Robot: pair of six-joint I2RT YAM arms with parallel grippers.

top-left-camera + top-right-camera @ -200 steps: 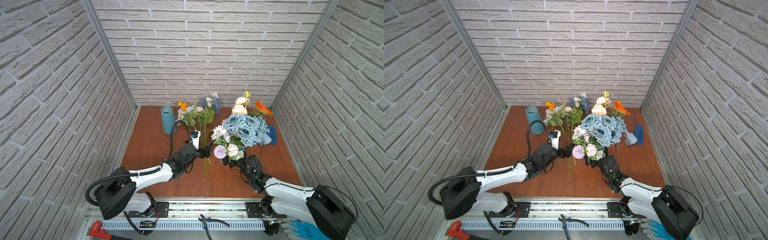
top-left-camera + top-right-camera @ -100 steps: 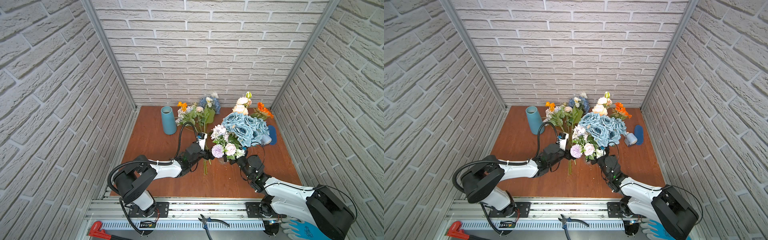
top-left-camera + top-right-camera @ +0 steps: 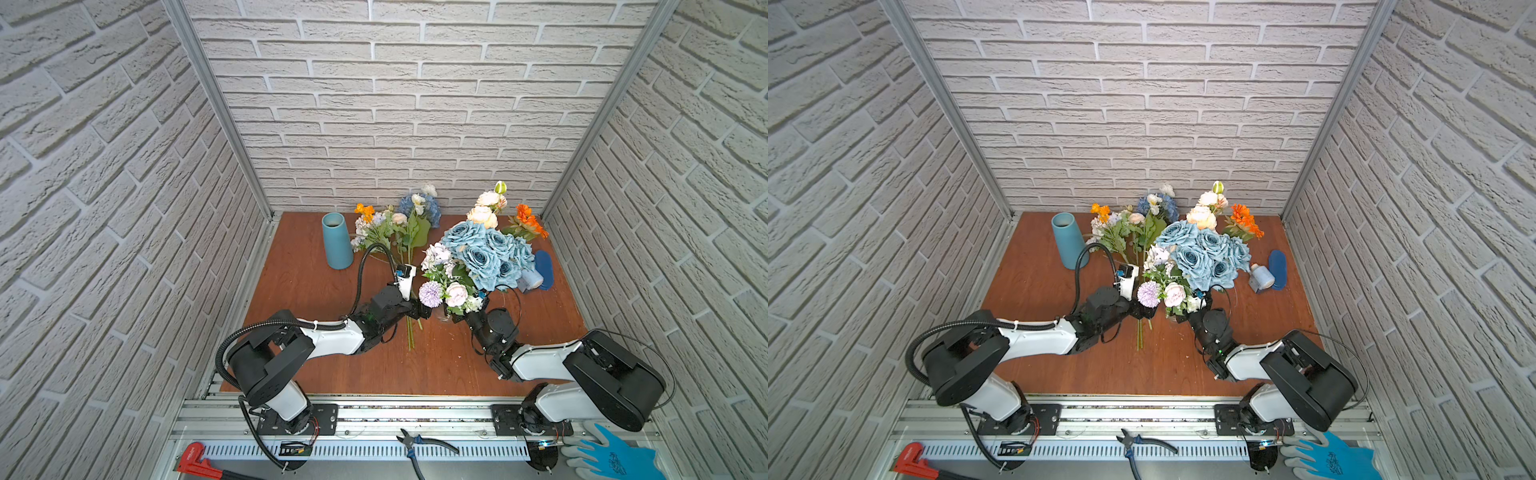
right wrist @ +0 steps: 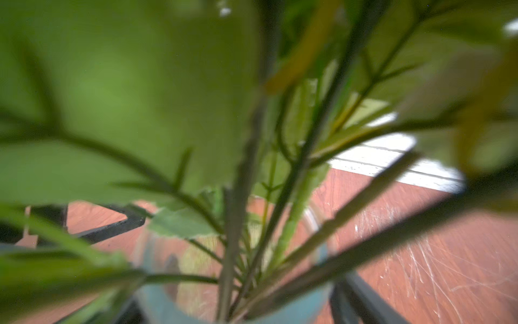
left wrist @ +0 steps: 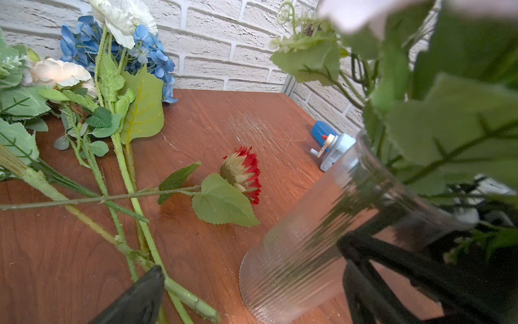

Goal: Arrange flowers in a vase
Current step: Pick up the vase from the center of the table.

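Glass vase (image 5: 294, 266) of flowers (image 3: 478, 257), seemingly inside right end effector (image 3: 455, 316)

Pale blue roses (image 3: 478, 255), teal vase (image 3: 337, 243), red bloom (image 5: 251, 168), ribbed clear vase (image 5: 294, 252), reddish wood-grain table (image 3: 303, 299)

white brick walls (image 3: 415, 104), wooden tabletop (image 3: 299, 299)

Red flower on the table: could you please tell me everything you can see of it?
The red flower is a small artificial bloom, red petals behind a pale scaly calyx, on a thin green stem with two leaves. It lies flat on the wooden table, apart from the glass vase. Its stem crosses other flowers' stems. Nothing grips it.
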